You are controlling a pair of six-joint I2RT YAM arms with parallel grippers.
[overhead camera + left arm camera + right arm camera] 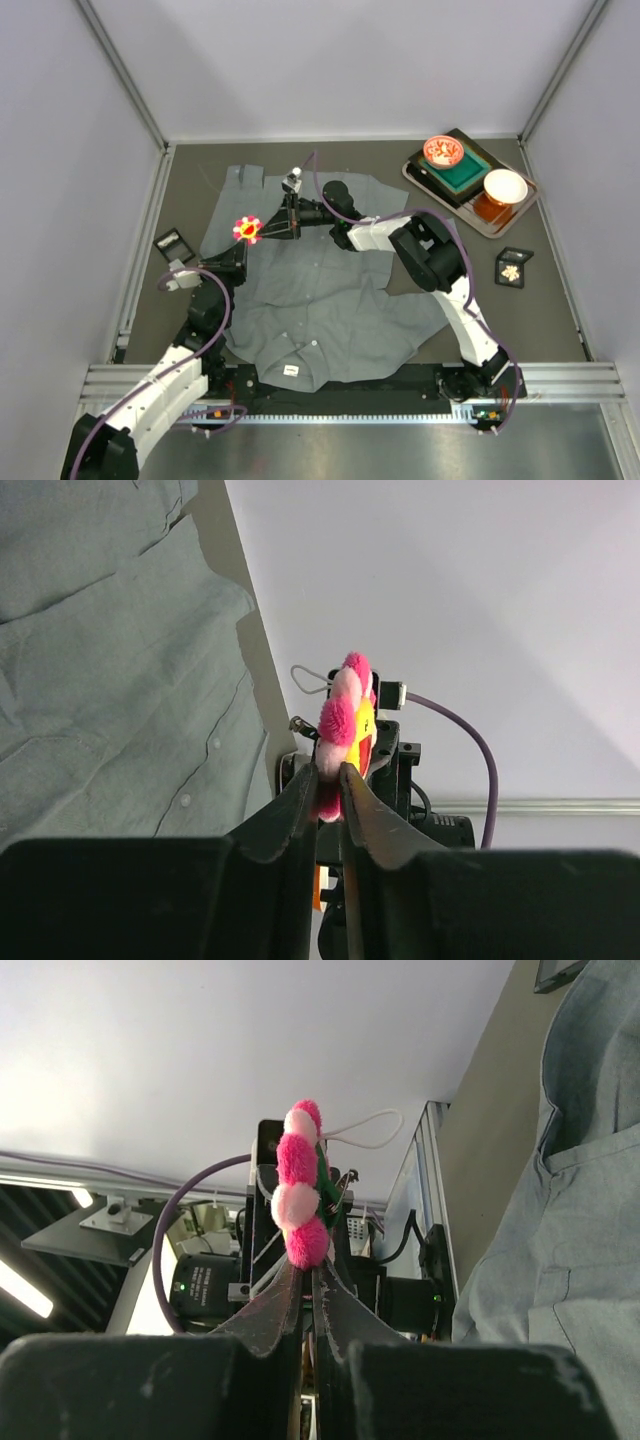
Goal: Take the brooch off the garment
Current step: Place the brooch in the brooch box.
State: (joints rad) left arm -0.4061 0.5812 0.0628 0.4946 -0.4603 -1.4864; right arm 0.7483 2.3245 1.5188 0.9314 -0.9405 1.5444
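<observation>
From above, my left pincer and my right pincer meet on the brooch, one from each side. The garment is spread flat on the counter beneath them. Through my left wrist, the left pincer is clamped on the lower edge of the brooch, which stands straight up from my fingertips against the black right gripper and arm. A thin wire loop hangs free at its back, and the garment lies off to the left, apart from it. Through my right wrist, the right pincer is likewise closed on the bottom petals, with the garment away to the right. No cloth reaches the brooch in either wrist view, so I judge the removal essentially done. What's left is to set the brooch down clear of the garment.
</observation>
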